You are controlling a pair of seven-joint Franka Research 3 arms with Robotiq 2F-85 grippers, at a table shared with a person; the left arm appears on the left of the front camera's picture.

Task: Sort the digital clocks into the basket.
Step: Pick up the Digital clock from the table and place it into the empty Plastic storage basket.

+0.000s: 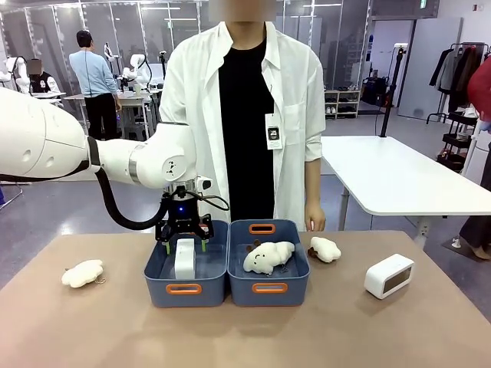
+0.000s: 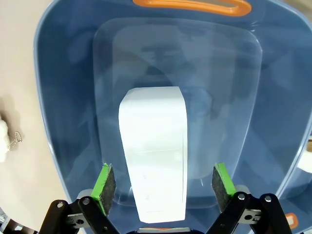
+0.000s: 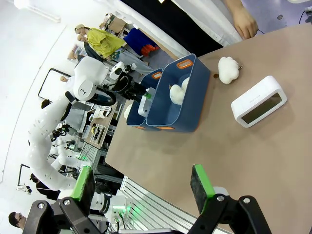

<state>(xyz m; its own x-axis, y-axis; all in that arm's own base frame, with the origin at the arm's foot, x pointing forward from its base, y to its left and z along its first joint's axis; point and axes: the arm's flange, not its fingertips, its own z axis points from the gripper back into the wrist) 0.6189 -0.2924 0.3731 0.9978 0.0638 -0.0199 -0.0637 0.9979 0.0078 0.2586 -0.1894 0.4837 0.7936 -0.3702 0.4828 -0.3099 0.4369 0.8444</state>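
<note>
Left gripper (image 1: 185, 245), jaws apart, hangs over one digital clock (image 2: 153, 146) in the left basket (image 1: 157, 270). Second digital clock (image 1: 389, 275) lies near the table's (image 1: 307, 333) right edge, long axis roughly crosswise. The right gripper (image 3: 144, 187), also spread, is judged nearer.

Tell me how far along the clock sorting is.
Done: one clock stands inside the left basket. In hand: nothing; the left claw hangs open around it, pads clear of its sides, and the right claw is open, empty. Left: the second clock sits on the table at the robot's right.
</note>
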